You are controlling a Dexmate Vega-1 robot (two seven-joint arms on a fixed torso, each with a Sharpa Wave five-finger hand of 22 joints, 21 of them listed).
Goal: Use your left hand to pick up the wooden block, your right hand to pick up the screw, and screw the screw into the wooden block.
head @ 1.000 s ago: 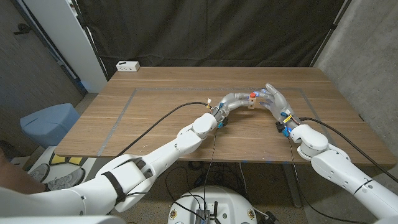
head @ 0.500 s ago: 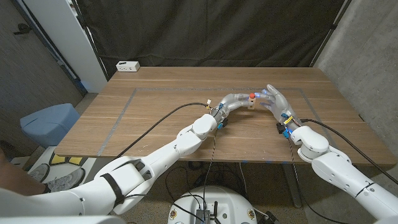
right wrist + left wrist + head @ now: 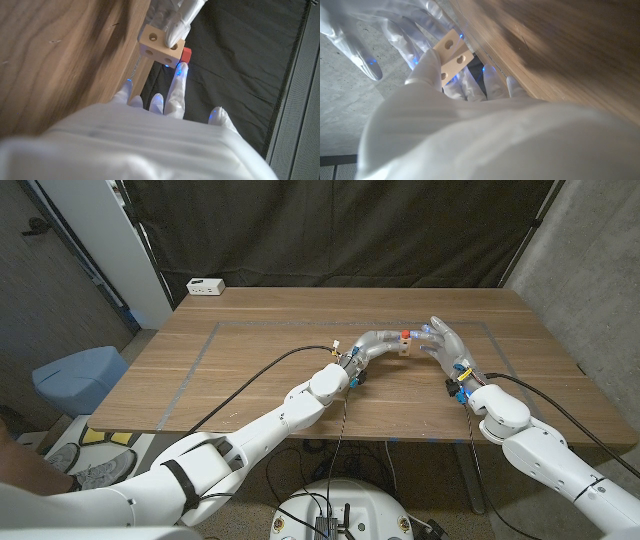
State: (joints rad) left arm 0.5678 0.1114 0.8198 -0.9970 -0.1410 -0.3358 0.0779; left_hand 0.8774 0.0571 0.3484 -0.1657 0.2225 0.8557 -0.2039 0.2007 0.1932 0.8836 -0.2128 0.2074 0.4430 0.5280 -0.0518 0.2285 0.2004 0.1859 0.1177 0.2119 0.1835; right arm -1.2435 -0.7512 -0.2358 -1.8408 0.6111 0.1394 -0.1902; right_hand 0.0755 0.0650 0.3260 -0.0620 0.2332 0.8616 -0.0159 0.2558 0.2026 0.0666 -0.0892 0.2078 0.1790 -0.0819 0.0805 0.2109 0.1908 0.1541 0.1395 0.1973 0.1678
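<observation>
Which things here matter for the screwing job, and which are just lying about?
Job: wooden block, held by the left hand; red-headed screw at the block; right hand with a finger on the screw.

Lying about: white box at the table's far left corner; blue bin.

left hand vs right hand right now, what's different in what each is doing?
Hold: the left hand grips the wooden block, its fingers on the block's faces; the right hand has a fingertip at the red screw, the other fingers spread.
Approach: the left hand reaches the block from the robot's left, the right hand from the right.
Shared: both meet at the block at mid-table, over the wooden table.
</observation>
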